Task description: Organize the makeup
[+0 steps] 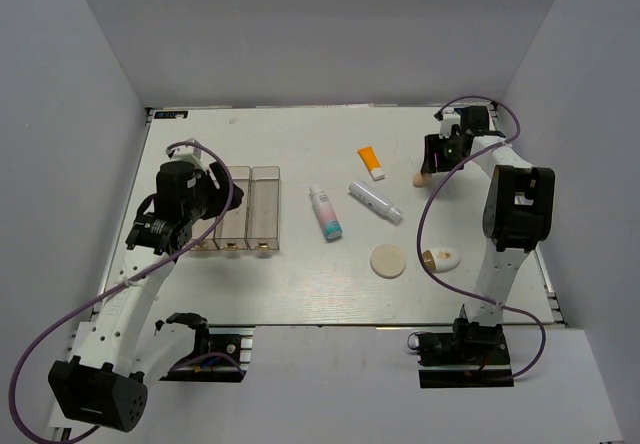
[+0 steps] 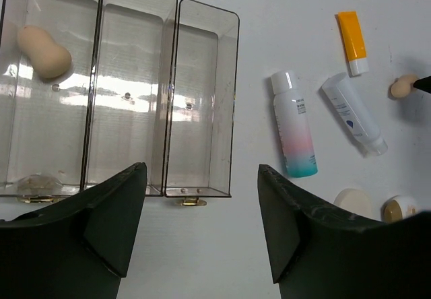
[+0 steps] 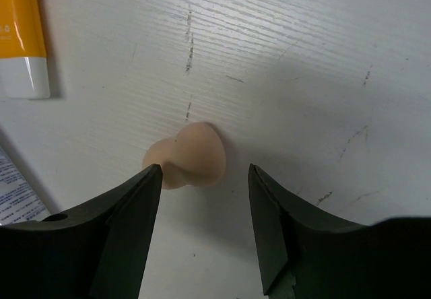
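Observation:
My right gripper [image 3: 204, 178] is open just above a peach sponge [image 3: 187, 156] on the table; the sponge lies just beyond its fingertips, also in the top view [image 1: 421, 177]. My left gripper [image 2: 202, 198] is open and empty above the near edge of the clear organizer [image 2: 202, 104]. A second peach sponge [image 2: 43, 51] lies in the organizer's left compartment. On the table lie the orange white-capped tube [image 1: 371, 162], the slim white tube [image 1: 375, 202], the white tube with teal end [image 1: 326, 213], the beige round puff [image 1: 386, 262] and the white-and-gold egg [image 1: 441, 259].
The organizer [image 1: 264, 209] stands at the left of the table under my left arm. Grey walls close the table in on three sides. Cables loop from both arms.

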Motion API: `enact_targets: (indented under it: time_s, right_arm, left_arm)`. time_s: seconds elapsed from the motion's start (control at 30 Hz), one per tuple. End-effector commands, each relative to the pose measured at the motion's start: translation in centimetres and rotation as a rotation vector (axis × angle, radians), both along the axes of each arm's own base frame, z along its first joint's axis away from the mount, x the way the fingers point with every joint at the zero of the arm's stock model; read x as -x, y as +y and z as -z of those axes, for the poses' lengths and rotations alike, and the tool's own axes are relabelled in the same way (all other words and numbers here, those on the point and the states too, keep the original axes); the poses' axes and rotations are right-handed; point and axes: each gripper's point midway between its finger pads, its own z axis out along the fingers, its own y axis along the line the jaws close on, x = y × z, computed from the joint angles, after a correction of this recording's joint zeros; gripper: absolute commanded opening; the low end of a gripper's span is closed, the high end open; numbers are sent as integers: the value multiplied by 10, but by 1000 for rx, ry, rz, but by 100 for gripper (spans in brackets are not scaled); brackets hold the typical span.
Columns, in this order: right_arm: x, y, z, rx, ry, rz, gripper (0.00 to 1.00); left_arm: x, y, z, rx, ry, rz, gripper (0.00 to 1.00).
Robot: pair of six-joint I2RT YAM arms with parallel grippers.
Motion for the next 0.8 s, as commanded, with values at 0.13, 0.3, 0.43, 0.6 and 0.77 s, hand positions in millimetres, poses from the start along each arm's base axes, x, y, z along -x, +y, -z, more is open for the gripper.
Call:
enact_targets:
  time_s: [0.13,0.3,0.43,0.6,0.77]
  right_arm:
    - [6,17,15,-51,59,-22,57]
    - [3,17,19,-35,51,-37,32]
    - [2,14,3,-3,10,-76,10]
    - [16,64,-78,-98,-213,-341,8]
    - [64,152,-138,-249,-376,-728,7]
  left_arm:
    - [9,-5,5,36,22,10,77]
    - [11,-5,4,42,17,3,77]
    - [13,-5,2,54,12,2,77]
    - [19,-24,-26,147,-97,92,77]
    - [20,-34,-55,211,-202,139,77]
